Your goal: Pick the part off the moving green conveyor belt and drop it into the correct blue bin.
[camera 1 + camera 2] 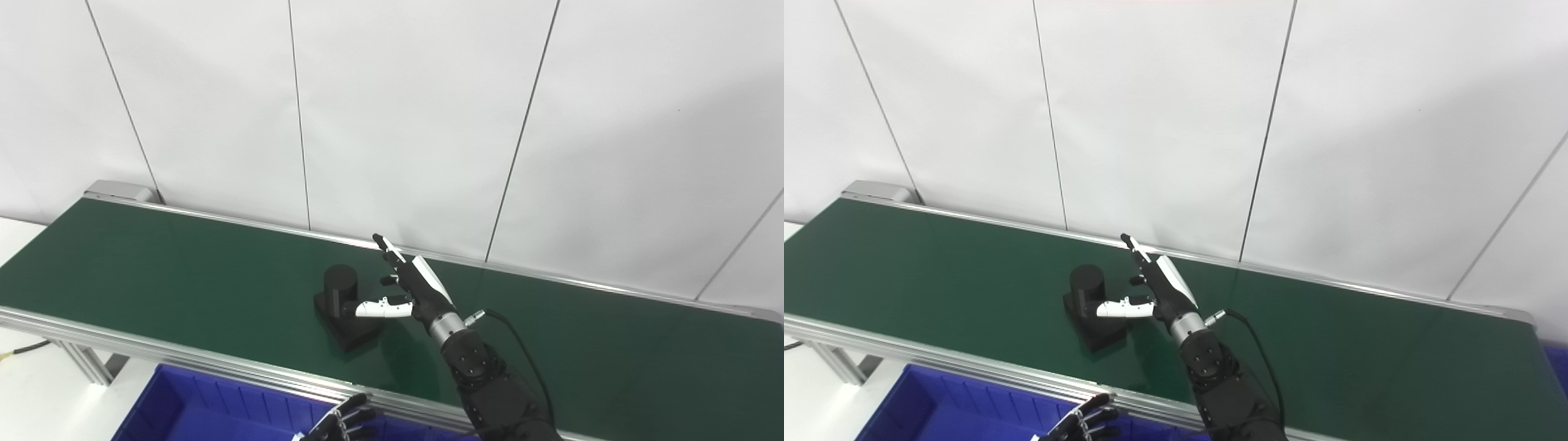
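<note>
Low at six o'clock, the black left hand (pixel 343 422) hovers with fingers spread, empty, above the blue plastic bin (pixel 202 407). At centre, the black cylinder-on-block part (pixel 343 306) sits on the green conveyor surface (pixel 153 269); at its three o'clock, the open right hand (pixel 407 288) holds nothing, thumb across the part.

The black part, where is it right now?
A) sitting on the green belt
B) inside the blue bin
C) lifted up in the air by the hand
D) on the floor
A: the black part sits flat on the green belt, and the right hand is open beside it, thumb reaching over its base, not yet closed around it.
</note>
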Controlling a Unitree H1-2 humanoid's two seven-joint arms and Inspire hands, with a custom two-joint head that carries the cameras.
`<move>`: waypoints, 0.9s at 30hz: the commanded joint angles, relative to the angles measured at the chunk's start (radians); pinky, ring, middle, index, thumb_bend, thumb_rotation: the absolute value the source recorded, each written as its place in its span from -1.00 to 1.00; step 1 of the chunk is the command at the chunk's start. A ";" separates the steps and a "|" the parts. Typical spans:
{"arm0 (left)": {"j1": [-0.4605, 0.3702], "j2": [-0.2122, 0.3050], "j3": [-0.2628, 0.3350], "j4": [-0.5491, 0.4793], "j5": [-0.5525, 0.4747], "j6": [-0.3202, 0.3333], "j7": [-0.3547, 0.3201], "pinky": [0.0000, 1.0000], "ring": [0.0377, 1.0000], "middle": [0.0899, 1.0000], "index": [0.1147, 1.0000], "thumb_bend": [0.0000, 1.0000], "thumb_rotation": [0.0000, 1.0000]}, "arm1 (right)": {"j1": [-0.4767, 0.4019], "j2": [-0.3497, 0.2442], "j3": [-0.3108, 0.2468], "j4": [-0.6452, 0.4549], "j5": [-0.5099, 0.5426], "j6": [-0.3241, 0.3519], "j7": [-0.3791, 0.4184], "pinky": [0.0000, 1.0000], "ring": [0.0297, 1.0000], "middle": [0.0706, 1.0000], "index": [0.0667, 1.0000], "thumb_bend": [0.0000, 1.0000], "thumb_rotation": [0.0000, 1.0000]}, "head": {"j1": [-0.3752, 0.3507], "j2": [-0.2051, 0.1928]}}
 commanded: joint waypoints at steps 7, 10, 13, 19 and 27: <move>-0.013 -0.011 0.000 -0.001 -0.016 -0.025 -0.015 0.40 0.44 0.53 0.65 -0.10 -1.00 | -0.111 0.025 0.022 0.102 -0.028 -0.084 -0.046 0.68 0.94 0.95 1.00 0.79 -0.25 | 0.010 -0.011; -0.014 -0.014 0.001 -0.002 -0.017 -0.025 -0.013 0.40 0.43 0.53 0.64 -0.08 -1.00 | -0.125 0.029 0.009 0.144 -0.010 -0.085 -0.023 0.68 0.94 0.95 1.00 0.78 -0.27 | 0.016 -0.015; -0.013 -0.016 0.005 -0.004 -0.021 -0.023 -0.012 0.40 0.43 0.53 0.65 -0.06 -1.00 | -0.135 0.033 0.013 0.177 -0.014 -0.091 -0.018 0.67 0.93 0.94 1.00 0.77 -0.28 | 0.021 -0.020; -0.014 -0.017 0.008 -0.003 -0.025 -0.024 -0.014 0.40 0.42 0.52 0.66 -0.05 -1.00 | -0.144 0.051 0.010 0.205 -0.009 -0.099 -0.023 0.70 0.92 0.93 1.00 0.77 -0.29 | 0.024 -0.027; -0.008 -0.020 0.007 -0.020 -0.024 -0.019 -0.004 0.41 0.41 0.51 0.64 -0.04 -1.00 | -0.142 0.072 -0.015 0.226 0.012 -0.114 -0.072 0.73 0.82 0.79 0.83 0.71 -0.50 | 0.031 -0.026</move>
